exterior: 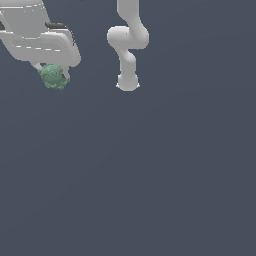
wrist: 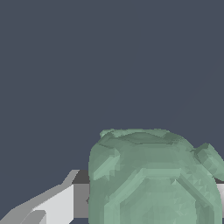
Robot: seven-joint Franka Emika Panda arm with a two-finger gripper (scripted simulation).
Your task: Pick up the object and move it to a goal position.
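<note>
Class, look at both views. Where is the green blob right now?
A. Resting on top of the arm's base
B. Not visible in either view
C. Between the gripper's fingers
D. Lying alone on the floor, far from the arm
C: the green blob sits at the gripper tip in the exterior view, and the wrist view shows a finger against its side.

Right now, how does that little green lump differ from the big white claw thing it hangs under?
The small pale green bumpy blob is lumpy and rounded; the white robot gripper is smooth and blocky. The blob is much narrower than the gripper. The blob is green all over; the gripper is white with dark trim. The gripper does the holding, its jaws closed on the blob, which hangs beneath it.
</note>
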